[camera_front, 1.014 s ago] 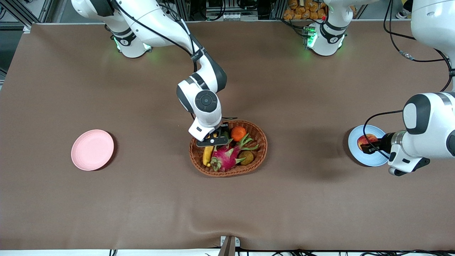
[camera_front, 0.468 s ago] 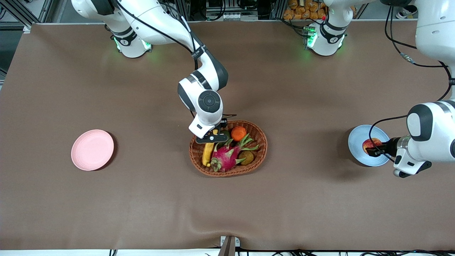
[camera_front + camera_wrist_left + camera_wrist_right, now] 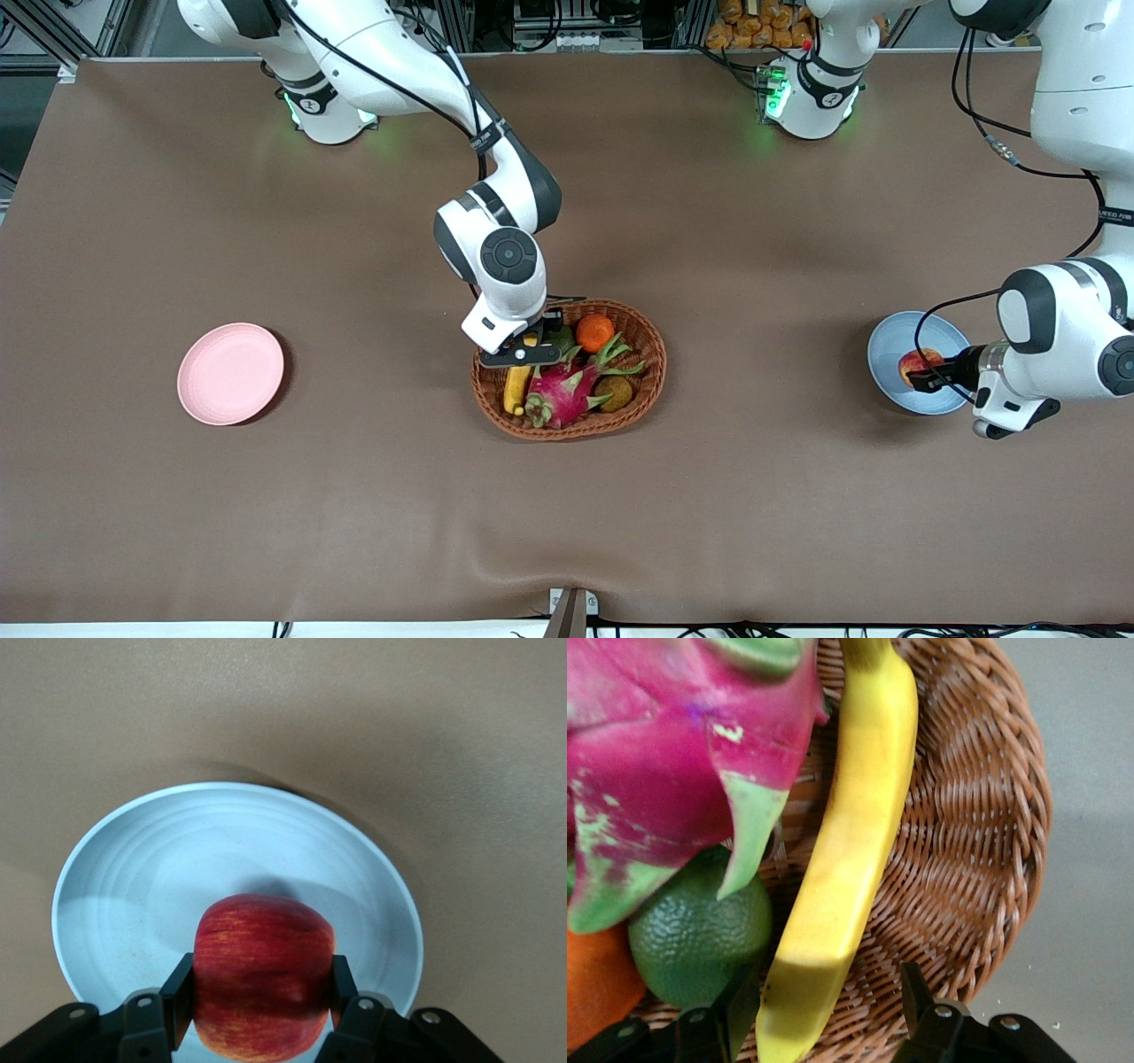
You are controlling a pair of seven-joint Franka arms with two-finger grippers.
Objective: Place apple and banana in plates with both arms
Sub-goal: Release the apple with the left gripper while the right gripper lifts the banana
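Here the left gripper [image 3: 921, 379] was clamped on the apple [image 3: 918, 364] over the blue plate [image 3: 889, 344]. Right gripper [image 3: 523, 355], fingers apart, straddled the banana [image 3: 516, 388] in the basket [image 3: 651, 372]; pink plate [image 3: 230, 373] lay toward the right arm's end.

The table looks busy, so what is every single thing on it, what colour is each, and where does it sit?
Table cloth: one, brown, covers the whole table.
Basket: one, brown wicker, mid-table.
Banana: one, yellow, in the basket, at its right-arm end.
Dragon fruit: one, magenta with green tips, in the basket beside the banana.
Orange: one, orange, in the basket.
Green fruit: one, dark green, in the basket.
Brown fruit: one, in the basket.
Pink plate: one, toward the right arm's end.
Blue plate: one, toward the left arm's end.
Apple: one, red, over the blue plate.
Right hand: open, fingers either side of the banana.
Left hand: shut on the apple.
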